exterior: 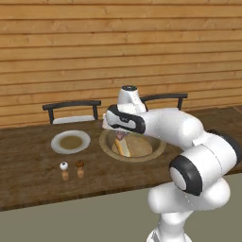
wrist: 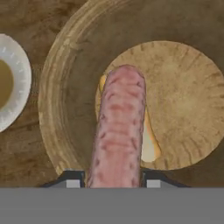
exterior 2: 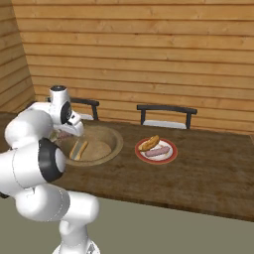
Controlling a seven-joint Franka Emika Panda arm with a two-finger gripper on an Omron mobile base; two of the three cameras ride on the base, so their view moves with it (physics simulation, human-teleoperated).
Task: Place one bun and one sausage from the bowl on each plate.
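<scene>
Pink and mottled, a smooth round-ended sausage stands out from between the jaws, which pinch its near end. The gripper hangs over the thick-rimmed wooden bowl; beneath the sausage a pale finger-shaped bun lies on the bowl's grained floor.

- Rendered home dining/kitchen corner, not a lab or shop.
- Back wall is horizontal wooden planks, cabin style; a side wall in the right base view has the same planking.
- Long dark wooden table with two dark-framed chairs pushed in on the far side, pale seats.
- Tableware laid for a meal: wooden bowl, greyish-white plate, red-rimmed plate holding a bun and a sausage.
- Small salt and pepper shakers stand on the tabletop near the greyish-white plate.
- Plain grey floor on the near side.
</scene>
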